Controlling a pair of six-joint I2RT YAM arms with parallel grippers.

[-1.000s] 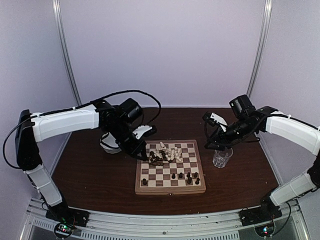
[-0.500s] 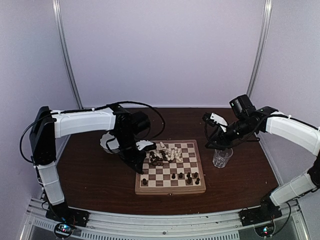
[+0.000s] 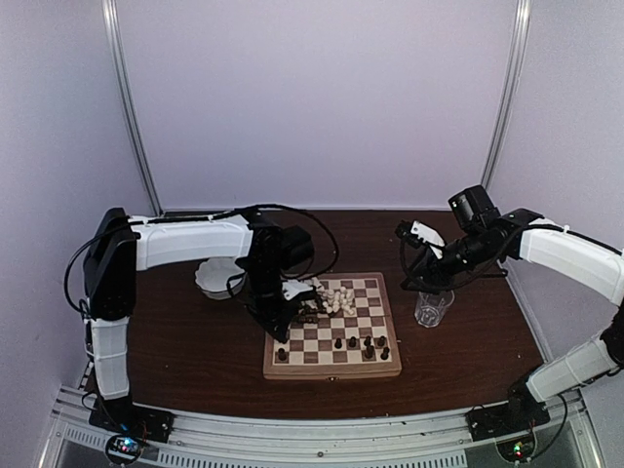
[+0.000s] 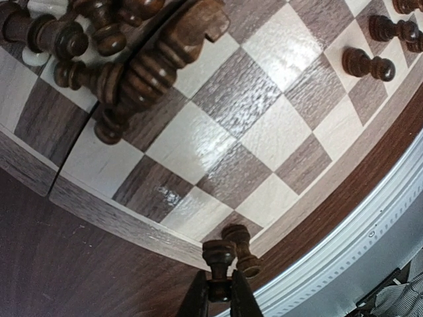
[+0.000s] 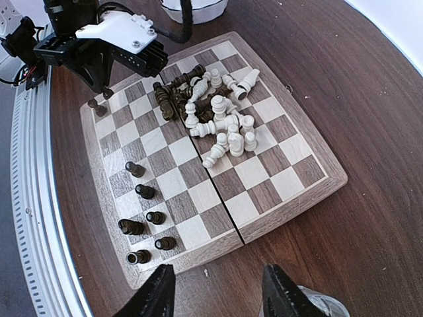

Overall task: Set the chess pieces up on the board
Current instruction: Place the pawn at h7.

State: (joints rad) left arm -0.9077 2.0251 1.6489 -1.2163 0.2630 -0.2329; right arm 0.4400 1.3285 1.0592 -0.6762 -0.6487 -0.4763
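The board (image 3: 331,372) lies mid-table. A heap of cream chess pieces (image 5: 225,125) and dark ones (image 5: 175,92) lies on its far half. Several dark pieces (image 5: 142,218) stand along the near right rows. My left gripper (image 4: 219,290) is shut on a small dark piece (image 4: 219,254), held over the board's near left corner. Right beside it a dark piece (image 4: 243,247) stands on the corner square. From above, the left gripper (image 3: 283,310) hangs over the board's left edge. My right gripper (image 5: 215,294) is open and empty, above the table just right of the board.
A clear glass (image 3: 432,307) stands right of the board, under the right gripper (image 3: 414,258). A white scalloped bowl (image 3: 216,278) sits left of the board, behind the left arm. Fallen dark pieces (image 4: 152,59) lie close ahead of the left gripper.
The left arm has swung right, bringing its gripper nearer along the board's left edge to the near left corner, still shut on the dark piece. The right arm has not moved.
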